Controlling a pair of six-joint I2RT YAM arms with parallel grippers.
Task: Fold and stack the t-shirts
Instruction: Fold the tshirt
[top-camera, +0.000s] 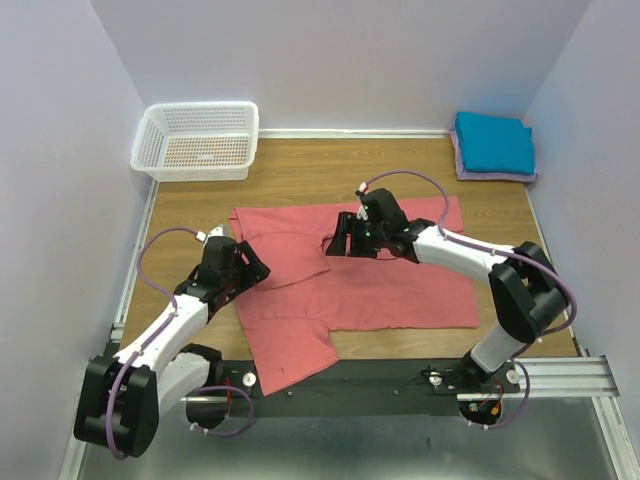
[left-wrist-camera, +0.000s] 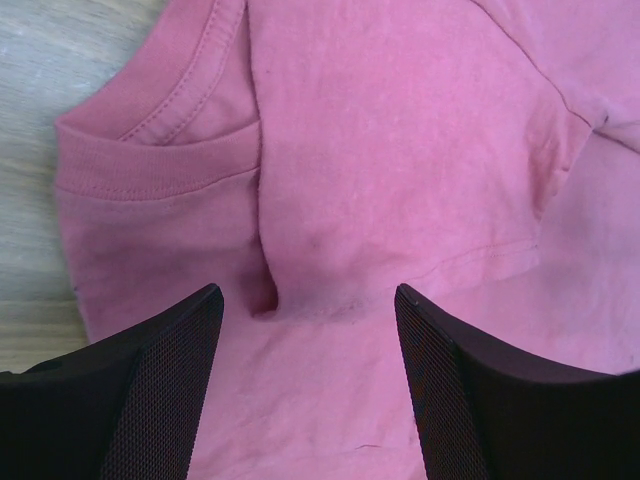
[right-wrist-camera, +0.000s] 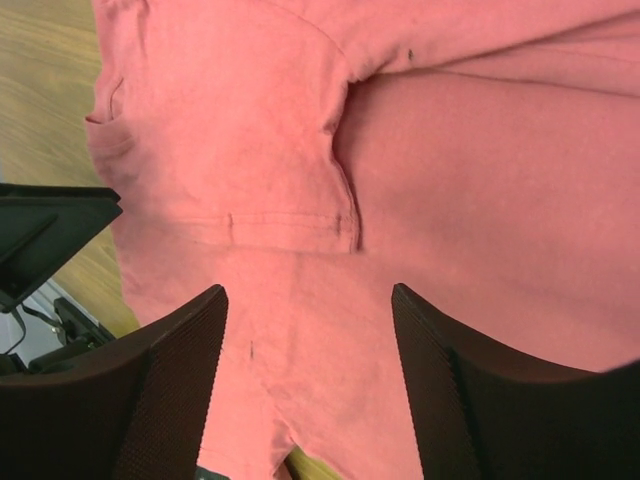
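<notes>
Jaws stand wide apart and empty on both claws: the left gripper (left-wrist-camera: 310, 300) hovers over the collar end of the salmon-pink t-shirt (top-camera: 390, 290), the right gripper (right-wrist-camera: 308, 295) over a turned-in sleeve near its middle. That shirt lies partly folded mid-table, one flap reaching the near edge, while the teal-blue t-shirt (top-camera: 493, 142) sits folded on the pale lavender t-shirt (top-camera: 468, 173) in the far right corner. A pinch that catches only the top layer could likely drag the fold open, and the near flap could slide off.

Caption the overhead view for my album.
Left pincer and right pincer open over salmon t-shirt; teal t-shirt stacked on lavender t-shirt.
</notes>
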